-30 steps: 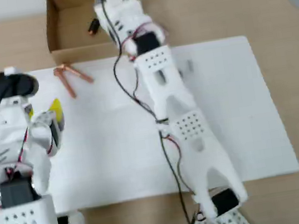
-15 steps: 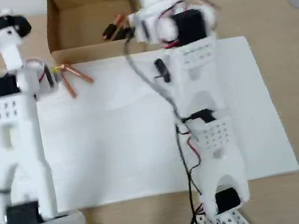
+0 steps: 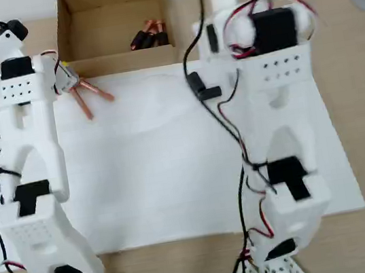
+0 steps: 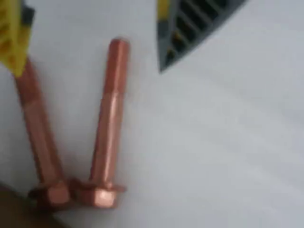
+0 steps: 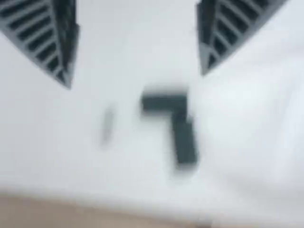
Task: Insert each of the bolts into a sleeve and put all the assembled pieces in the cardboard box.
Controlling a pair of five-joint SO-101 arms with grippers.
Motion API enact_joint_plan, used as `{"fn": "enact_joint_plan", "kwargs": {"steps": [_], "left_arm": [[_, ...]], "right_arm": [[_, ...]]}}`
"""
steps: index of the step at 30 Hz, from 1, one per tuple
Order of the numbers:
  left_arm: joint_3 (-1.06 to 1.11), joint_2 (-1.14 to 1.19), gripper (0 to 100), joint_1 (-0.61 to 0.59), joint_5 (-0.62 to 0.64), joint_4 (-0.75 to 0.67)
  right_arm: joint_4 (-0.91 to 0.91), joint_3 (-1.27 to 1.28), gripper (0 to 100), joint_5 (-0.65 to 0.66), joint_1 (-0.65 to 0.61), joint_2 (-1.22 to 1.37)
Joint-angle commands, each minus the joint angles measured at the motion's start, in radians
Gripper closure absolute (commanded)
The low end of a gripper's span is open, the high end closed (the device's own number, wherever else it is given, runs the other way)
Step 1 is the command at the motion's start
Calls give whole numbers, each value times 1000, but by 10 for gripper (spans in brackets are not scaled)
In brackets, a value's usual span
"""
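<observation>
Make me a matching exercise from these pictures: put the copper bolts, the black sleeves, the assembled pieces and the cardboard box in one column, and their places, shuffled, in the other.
Column one:
1. copper bolts
2. black sleeves
3. assembled pieces
4. cardboard box

Column two:
A. on the wooden table, at the far edge of the white sheet
B. inside the box
C. on the sheet, below the open left end effector
D. on the sheet, below the open right end effector

Pairs: 1-C, 2-D, 3-B, 4-A.

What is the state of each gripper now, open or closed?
Left gripper: open, over the bolts.
Right gripper: open, over the sleeves.
</observation>
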Motion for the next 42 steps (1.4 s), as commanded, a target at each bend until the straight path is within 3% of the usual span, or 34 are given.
{"fn": "enact_joint_plan", "kwargs": {"steps": [1,10,21,37,42], "left_arm": [[-124,44,802,17,3,5],[-226,249,802,12,-276,0],[-368,389,802,25,-279,-3],[-580,596,802,21,-245,-2],[-586,601,909,23,-242,-2]], "right_arm": [[-31,200,785,-9,-27,-101],[-74,312,785,-9,-10,-154],[-64,315,785,-87,-15,-159],[-63,315,785,-89,-15,-159],[-63,315,785,-89,-15,-156]]}}
